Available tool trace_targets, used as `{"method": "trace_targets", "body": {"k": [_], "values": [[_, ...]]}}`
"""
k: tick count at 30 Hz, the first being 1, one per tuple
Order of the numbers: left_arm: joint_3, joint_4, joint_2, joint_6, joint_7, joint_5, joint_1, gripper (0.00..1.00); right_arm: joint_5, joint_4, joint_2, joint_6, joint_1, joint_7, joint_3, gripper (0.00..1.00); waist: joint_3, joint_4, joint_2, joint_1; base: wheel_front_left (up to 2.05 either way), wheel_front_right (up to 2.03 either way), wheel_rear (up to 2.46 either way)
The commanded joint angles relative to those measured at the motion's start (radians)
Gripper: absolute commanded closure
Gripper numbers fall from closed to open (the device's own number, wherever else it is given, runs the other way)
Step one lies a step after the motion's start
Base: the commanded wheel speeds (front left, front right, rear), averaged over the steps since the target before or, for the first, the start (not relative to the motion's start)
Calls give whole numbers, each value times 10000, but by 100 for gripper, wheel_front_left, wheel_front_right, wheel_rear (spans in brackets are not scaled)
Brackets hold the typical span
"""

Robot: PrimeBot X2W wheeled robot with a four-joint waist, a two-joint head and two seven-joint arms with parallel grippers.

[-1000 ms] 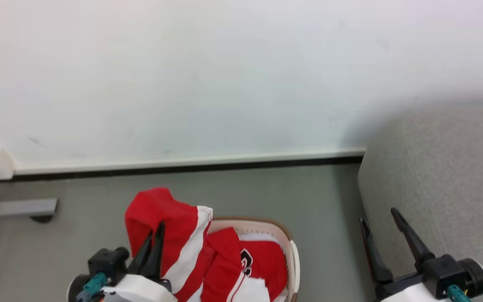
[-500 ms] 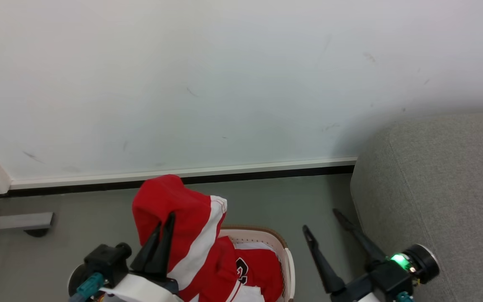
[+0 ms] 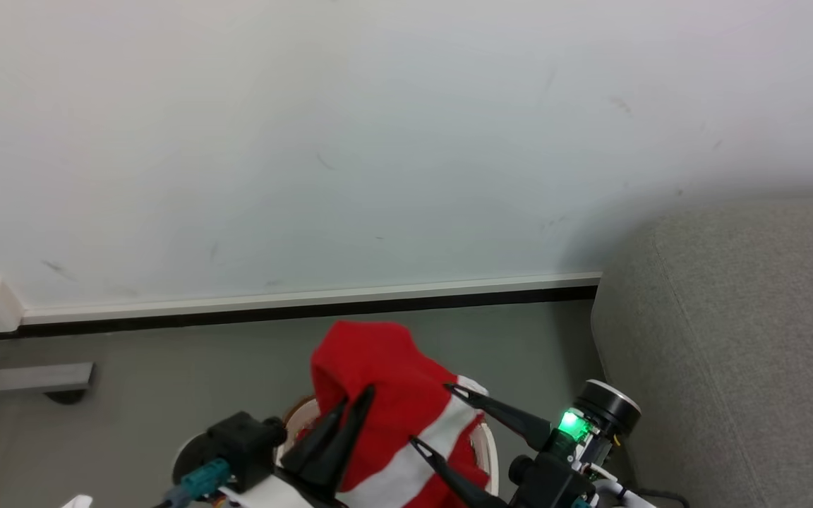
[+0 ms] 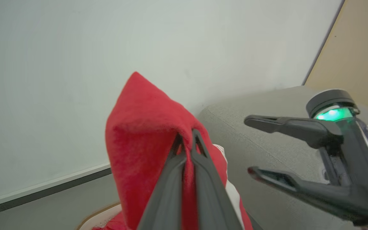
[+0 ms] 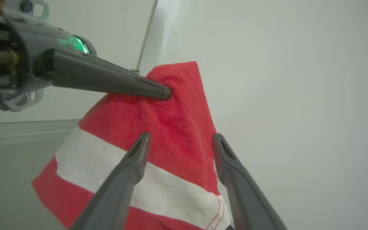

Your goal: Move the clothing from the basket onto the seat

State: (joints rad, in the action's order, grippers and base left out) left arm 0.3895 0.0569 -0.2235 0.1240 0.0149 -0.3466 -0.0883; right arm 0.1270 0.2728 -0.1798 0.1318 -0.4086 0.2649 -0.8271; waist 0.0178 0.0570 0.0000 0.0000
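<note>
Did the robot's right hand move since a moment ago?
Yes. The right hand swung to the robot's left, away from the grey sofa, and is now open beside the red jersey.

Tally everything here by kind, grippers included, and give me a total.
clothing: 1
basket: 1
seat: 1
grippers: 2, the left gripper shut on the clothing, the right gripper open
Total: 5
</note>
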Motion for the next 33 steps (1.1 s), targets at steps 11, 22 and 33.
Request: {"method": "trace_targets", "body": {"k": [11,22,33], "values": [[2065,1143,-1276,69,-459,-1726,-530,100,1509,1227,-340,-21,-1190,-8,-2073,0,42,-314,0,0,0,0,0],[2472,1014,-1767,56,-198,-2515,-735,100,2476,935,-260,-21,-1531,-8,-2494,100,-2,-305,0,0,0,0,0],[2198,523,-1622,-432,386,-2121,-736,0,2605,779,-587,-21,-1085,-6,-1436,100,-198,2,0,0,0,0,0]]}}
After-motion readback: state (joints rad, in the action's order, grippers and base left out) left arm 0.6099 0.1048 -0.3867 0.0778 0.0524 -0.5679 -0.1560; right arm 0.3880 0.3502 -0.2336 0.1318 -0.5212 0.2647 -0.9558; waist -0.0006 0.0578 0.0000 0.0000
